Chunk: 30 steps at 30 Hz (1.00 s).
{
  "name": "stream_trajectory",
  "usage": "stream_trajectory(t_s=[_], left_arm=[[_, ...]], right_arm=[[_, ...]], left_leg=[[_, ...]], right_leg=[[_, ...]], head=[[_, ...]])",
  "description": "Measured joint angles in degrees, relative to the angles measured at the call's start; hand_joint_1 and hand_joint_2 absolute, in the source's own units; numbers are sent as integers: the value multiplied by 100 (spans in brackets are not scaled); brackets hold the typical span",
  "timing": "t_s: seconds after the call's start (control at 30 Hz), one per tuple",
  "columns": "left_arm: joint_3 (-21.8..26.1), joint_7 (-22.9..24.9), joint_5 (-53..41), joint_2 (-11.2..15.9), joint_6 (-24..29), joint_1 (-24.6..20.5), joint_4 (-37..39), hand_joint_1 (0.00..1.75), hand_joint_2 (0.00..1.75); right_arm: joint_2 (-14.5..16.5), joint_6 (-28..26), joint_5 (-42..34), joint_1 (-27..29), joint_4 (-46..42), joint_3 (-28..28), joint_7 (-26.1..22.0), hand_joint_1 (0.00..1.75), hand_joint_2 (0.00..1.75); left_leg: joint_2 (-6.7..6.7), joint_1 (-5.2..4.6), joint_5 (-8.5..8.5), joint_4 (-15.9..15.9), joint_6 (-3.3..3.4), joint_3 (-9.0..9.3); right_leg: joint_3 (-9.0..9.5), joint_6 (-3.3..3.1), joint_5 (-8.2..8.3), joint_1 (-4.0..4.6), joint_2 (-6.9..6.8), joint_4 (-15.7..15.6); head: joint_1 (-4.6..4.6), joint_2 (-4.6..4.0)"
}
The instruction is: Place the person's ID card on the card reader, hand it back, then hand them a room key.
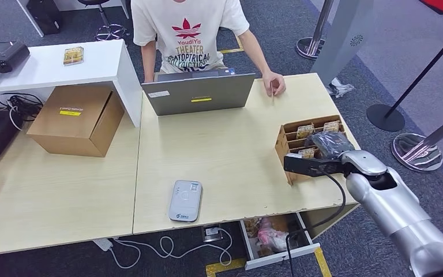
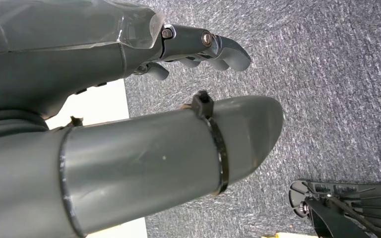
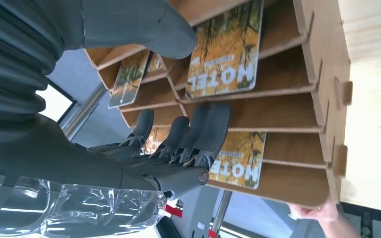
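The right hand (image 1: 330,144) reaches open-fingered into the wooden card rack (image 1: 284,145); laptop (image 1: 199,92), card reader (image 1: 185,200) and cardboard box (image 1: 78,118) sit apart.

The left hand (image 2: 198,47) hangs open, empty.

1. We read "HOTEL", upside down in the right wrist view, on the yellow-and-green room key card (image 3: 225,54) standing in the wooden rack slot (image 3: 287,91) just beyond the right hand's fingertips (image 3: 213,124).
2. A second card (image 3: 240,158), one slot over and beside the same fingers, shows "HOTEL" too.
3. On the person's white T-shirt (image 1: 187,34) we make out a red trefoil logo with "THEATER" beneath it; the other lines are too blurred to be sure of.
4. The yellow stickers on the laptop lid (image 1: 201,100) and cardboard box (image 1: 69,112) are too small to read.
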Motion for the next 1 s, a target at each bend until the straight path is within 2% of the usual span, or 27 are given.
stream_trajectory(t_s=[0.27,0.33,0.47,0.57,1.0], left_arm=[[0,-2,-22,1,-1,0,0,0,0],[0,-3,-35,2,-1,0,0,0,0],[-2,-4,-74,2,-2,-3,0,0,0],[-2,-4,-93,2,-5,-6,-1,0,0],[-4,-2,-102,10,-8,-12,-4,0,0]], right_arm=[[-42,-36,-39,100,-26,-30,-4,93,175],[-42,-56,-40,135,-26,-66,-4,103,175],[-45,-109,-49,229,-51,-140,8,143,175],[-55,-125,-55,302,-98,-181,25,155,175],[-77,-109,-41,457,-216,-346,83,158,175]], left_leg=[[0,0,0,0,0,2],[0,0,0,0,0,2],[0,0,0,0,0,3],[-1,-1,0,0,0,2],[1,-1,0,0,0,3]], right_leg=[[1,0,0,0,0,0],[1,0,0,0,0,0],[1,0,0,0,0,0],[1,0,0,0,0,0],[2,0,0,0,0,-1]], head=[[0,0],[1,0],[0,0],[0,0],[0,0]])
